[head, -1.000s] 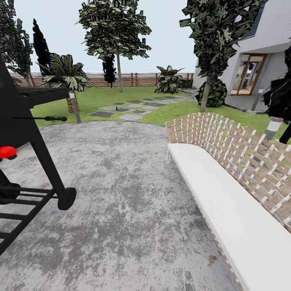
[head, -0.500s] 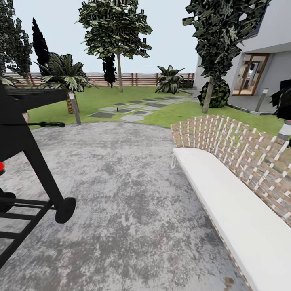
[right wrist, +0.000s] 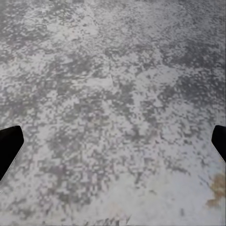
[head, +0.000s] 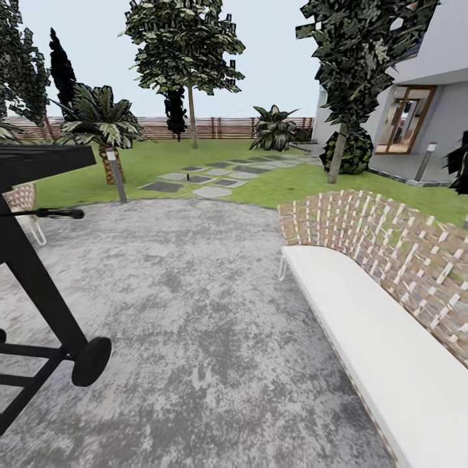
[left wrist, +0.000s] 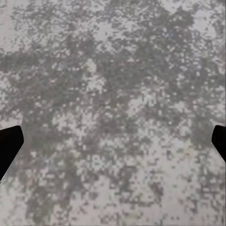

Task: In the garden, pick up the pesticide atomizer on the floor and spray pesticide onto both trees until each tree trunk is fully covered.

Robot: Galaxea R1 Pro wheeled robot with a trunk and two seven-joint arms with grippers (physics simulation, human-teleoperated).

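Far left in my head view: black wheeled grill (head: 39, 273), wheel on grey stone paving (head: 195, 312). Behind it, short palm (head: 104, 127) and thin bollard (head: 116, 174) at lawn edge. Stepping stones (head: 211, 175) cross grass (head: 162, 156) toward slatted fence (head: 221, 127). One tall tree (head: 185, 45), trunk (head: 192, 117) near fence; second tree (head: 364, 58), trunk (head: 336, 153) right, by house (head: 416, 97). Woven bench (head: 377, 305) at right. Can't spot atomizer. Left hand (left wrist: 113, 141) spread wide over paving, holding nothing; right hand (right wrist: 113, 141) likewise.
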